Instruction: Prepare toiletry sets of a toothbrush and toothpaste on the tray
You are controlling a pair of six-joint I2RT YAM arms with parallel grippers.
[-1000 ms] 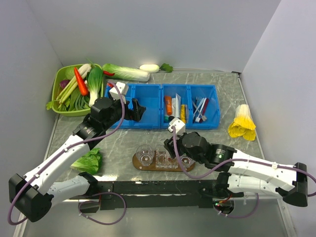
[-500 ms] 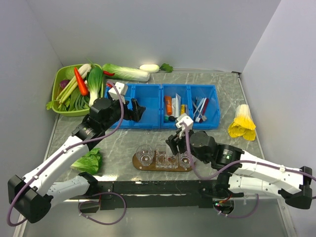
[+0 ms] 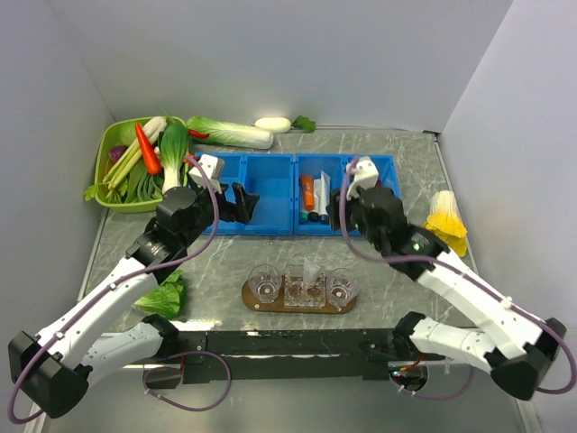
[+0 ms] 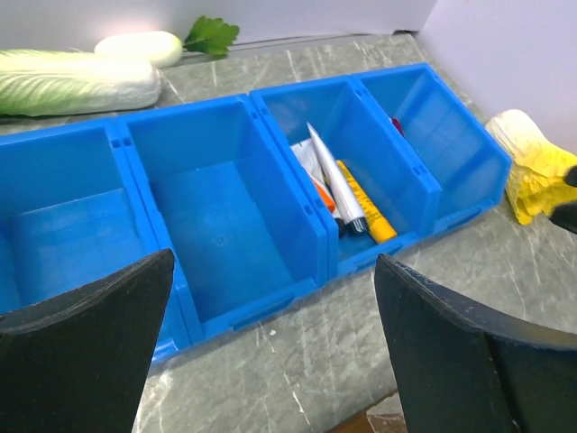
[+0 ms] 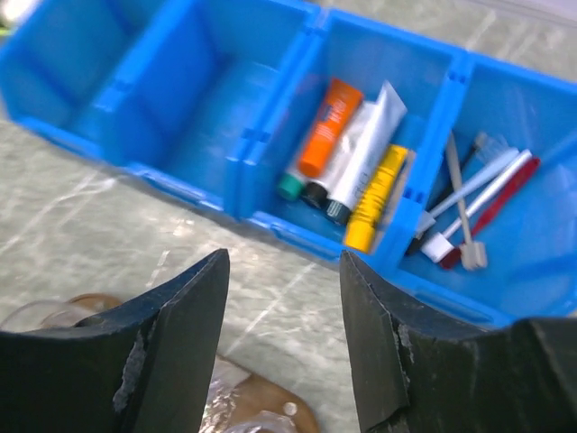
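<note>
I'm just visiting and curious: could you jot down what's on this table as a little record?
Left gripper: open, empty, near the blue bins
Right gripper: open, empty, facing the bins
Toothpaste: white tube in a bin, between orange tube and yellow tube
Toothbrushes: next bin to the right
Tray: wooden, holds clear cups

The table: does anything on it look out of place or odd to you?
Yes. Vegetables lie loose outside the green basket: a lettuce at the front left, a yellow bunch at the right, a cabbage at the back. They look odd beside blue bins of toothbrushes and toothpaste.
</note>
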